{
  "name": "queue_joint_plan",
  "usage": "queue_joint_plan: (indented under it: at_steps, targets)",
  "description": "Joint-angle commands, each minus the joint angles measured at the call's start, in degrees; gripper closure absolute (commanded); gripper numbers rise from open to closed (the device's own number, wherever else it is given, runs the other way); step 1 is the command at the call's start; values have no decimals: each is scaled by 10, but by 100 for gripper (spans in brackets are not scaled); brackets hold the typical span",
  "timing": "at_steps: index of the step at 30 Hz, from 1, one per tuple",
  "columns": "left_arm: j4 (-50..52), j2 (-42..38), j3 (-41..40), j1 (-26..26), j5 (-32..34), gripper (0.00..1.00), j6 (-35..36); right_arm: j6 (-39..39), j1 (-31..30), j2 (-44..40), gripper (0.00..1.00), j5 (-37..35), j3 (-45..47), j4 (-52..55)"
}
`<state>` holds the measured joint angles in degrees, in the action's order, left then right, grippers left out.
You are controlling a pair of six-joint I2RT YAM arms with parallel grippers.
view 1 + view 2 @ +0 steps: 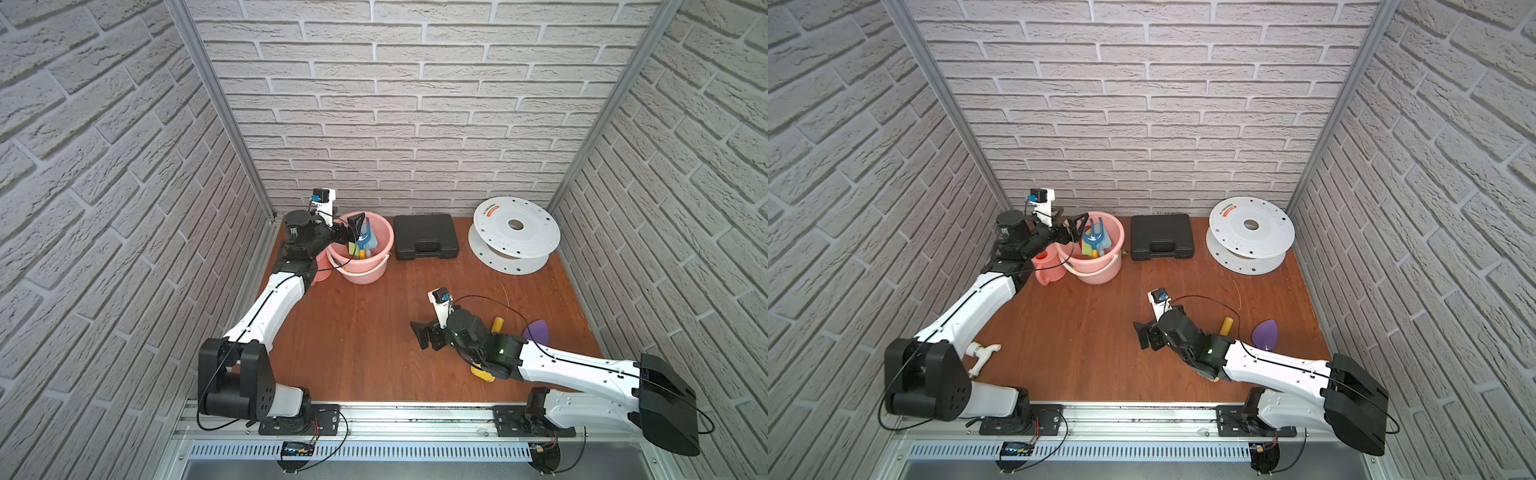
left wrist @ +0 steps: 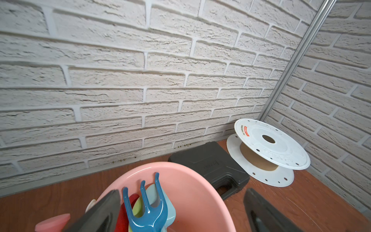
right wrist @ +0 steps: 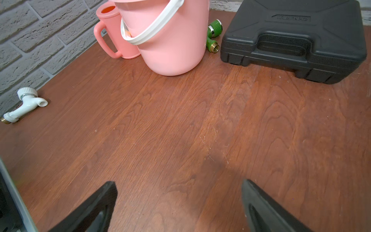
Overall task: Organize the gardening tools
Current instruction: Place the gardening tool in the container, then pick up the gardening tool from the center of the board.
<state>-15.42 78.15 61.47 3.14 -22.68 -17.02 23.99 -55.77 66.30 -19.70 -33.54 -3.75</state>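
At the back left of the desk [image 1: 357, 332], my left hand [image 2: 181, 191] hangs over the rim of the pink bucket [image 1: 384, 239]. It is spread wide, with nothing gripped. In the bucket the blue rake [image 2: 148, 211] stands prongs up, with a red tool [image 2: 124, 217], a green spade [image 2: 138, 206] and a pale blue tool [image 2: 153, 192] packed around it. One finger [image 2: 100, 211] sits just beside the rake; I cannot tell whether they touch. The pink can [image 1: 1048, 264] stands on the desk just left of the bucket, partly under my left arm.

Toward the front right, my right hand [image 3: 178, 182] is low over bare wood, spread apart and empty, pointing towards the bucket. Behind its wrist the purple spade [image 1: 536, 330] lies flat near the right wall. A yellow handle [image 1: 497, 324] pokes out from under my right arm just beside it. Another yellow bit [image 1: 482, 372] shows at the arm's near side, and I cannot tell whether the two are one tool. These lie outside the bucket.

The black case [image 1: 426, 237] lies by the back wall, right of the bucket, and the white reel [image 1: 515, 232] sits in the far right corner. A green hose fitting [image 3: 213, 36] sits between bucket and case. A white tap [image 1: 982, 353] lies by the left wall.
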Motion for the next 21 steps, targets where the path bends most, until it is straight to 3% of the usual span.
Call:
queue_joint_plan:
  at_steps: [1, 9, 14, 17, 21]
  targets:
    - [50, -41, 13, 33, 37, 2, -2, 25, -5, -9, 0, -62, -19, 23]
    - [55, -108, -84, 159, 171, 2, -41, 65, -4, -16, 1, -166, -32, 87]
    - [43, -117, -151, 277, 258, 2, -34, 84, -1, -29, 1, -206, -35, 132]
    - [5, -116, -197, 336, 286, 2, -29, 127, 4, -48, 1, -227, -41, 220]
    - [-35, -112, -230, 372, 282, 2, -31, 226, 11, -84, 1, -244, -33, 362]
